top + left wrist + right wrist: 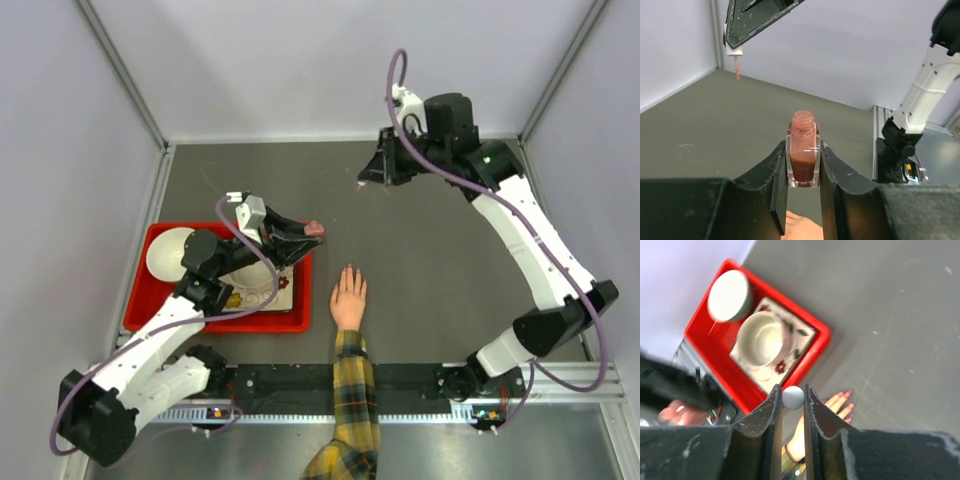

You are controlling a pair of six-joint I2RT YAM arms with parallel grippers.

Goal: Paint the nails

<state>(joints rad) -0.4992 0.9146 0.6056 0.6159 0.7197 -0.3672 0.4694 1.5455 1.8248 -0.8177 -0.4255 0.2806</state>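
A light-skinned hand (349,298) in a yellow plaid sleeve lies flat on the grey table, fingers pointing away from the arms. In the right wrist view its nails (847,393) look pink. My left gripper (300,232) is shut on an uncapped bottle of reddish nail polish (803,150), held in the air left of the hand. My right gripper (378,170) is raised at the back of the table, shut on the white round cap (793,397) of the polish brush (737,70). The brush hangs down from it, apart from the hand.
A red tray (150,240) at the left holds a white bowl (729,295), a cream bowl (762,339) and a flowered plate (795,335). Grey walls with metal rails close in the back and sides. A black rail runs along the near edge.
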